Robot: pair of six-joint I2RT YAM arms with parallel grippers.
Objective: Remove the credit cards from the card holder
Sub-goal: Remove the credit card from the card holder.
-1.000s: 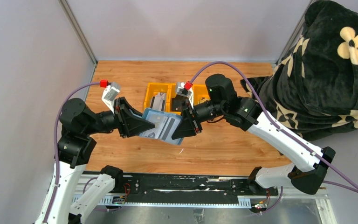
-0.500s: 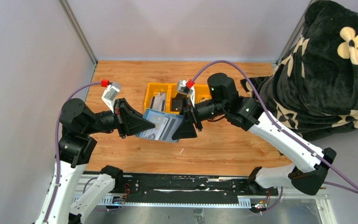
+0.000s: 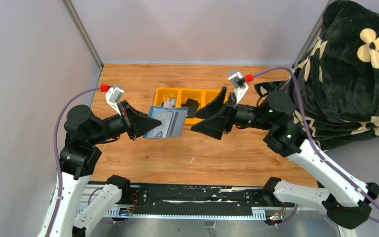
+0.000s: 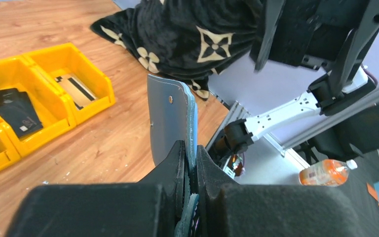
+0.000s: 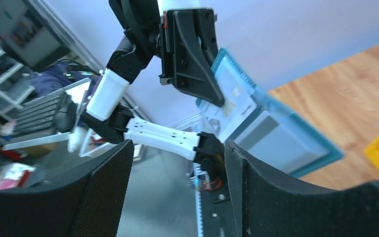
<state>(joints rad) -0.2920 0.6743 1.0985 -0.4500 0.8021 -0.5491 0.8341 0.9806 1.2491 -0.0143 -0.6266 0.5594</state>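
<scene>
Hanging above the wooden counter (image 3: 217, 153), the card holder (image 3: 176, 123) is clamped at one edge by the clenched left gripper (image 3: 154, 129). Pale credit cards (image 5: 229, 103) are seen seated in its slots. The right gripper (image 3: 200, 121) is spread, empty, just beside it. One striped card (image 4: 74, 88) lies in the yellow tray (image 3: 164, 93), so extraction is judged unfinished. Grey walls (image 3: 29, 74) and a black blanket (image 3: 345, 74) border the counter.

1. The left arm (image 3: 81, 131) and right arm (image 3: 281, 133) share black joint housings and white lower links (image 3: 61, 197).
2. A purple cable (image 3: 59, 128) runs along each arm and ends in a red plug (image 3: 104, 88).
3. A small grey camera (image 3: 114, 94) is mounted at each wrist.
4. The fingers (image 5: 108, 192) are black and wedge-shaped, with finely dotted inner faces.
</scene>
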